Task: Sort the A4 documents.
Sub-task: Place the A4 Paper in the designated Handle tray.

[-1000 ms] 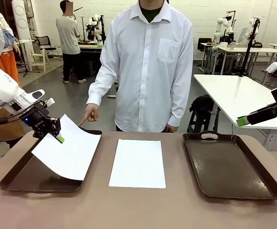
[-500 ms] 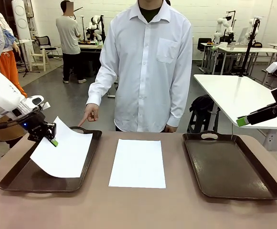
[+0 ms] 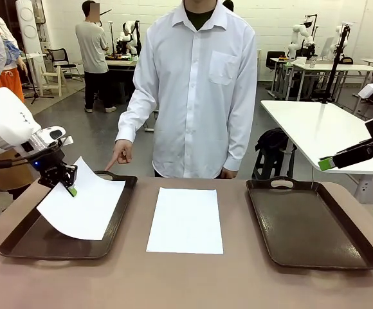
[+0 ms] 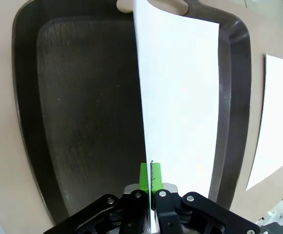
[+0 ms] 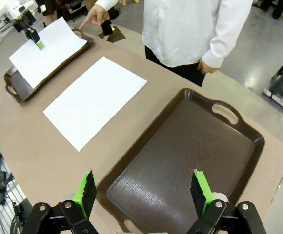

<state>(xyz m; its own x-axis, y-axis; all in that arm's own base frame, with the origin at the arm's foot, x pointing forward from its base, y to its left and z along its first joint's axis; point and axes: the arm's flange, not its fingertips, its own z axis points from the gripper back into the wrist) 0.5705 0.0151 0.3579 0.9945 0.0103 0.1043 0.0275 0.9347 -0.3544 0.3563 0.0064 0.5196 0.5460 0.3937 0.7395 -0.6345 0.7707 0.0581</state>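
Note:
My left gripper [image 3: 72, 190] is shut on the left edge of a white A4 sheet [image 3: 82, 203] and holds it tilted over the left dark brown tray [image 3: 26, 241]. In the left wrist view the green pads [image 4: 145, 176] pinch the sheet [image 4: 180, 97] edge-on above that tray [image 4: 78, 112]. A second A4 sheet [image 3: 186, 219] lies flat on the table's middle, also visible in the right wrist view [image 5: 95, 100]. High at the right, my right gripper [image 5: 144, 192] stands open over the right tray [image 5: 190, 161], its green pad [image 3: 326, 163] showing in the front view.
A person in a white shirt [image 3: 196, 90] stands at the far side, one finger [image 3: 112, 163] pointing down at the left tray's far edge. The right tray [image 3: 309, 222] holds nothing. Bare brown tabletop [image 3: 186, 283] runs along the near edge.
My left gripper has carried the sheet left and slightly lower over the left tray. The right arm and the middle sheet have not moved.

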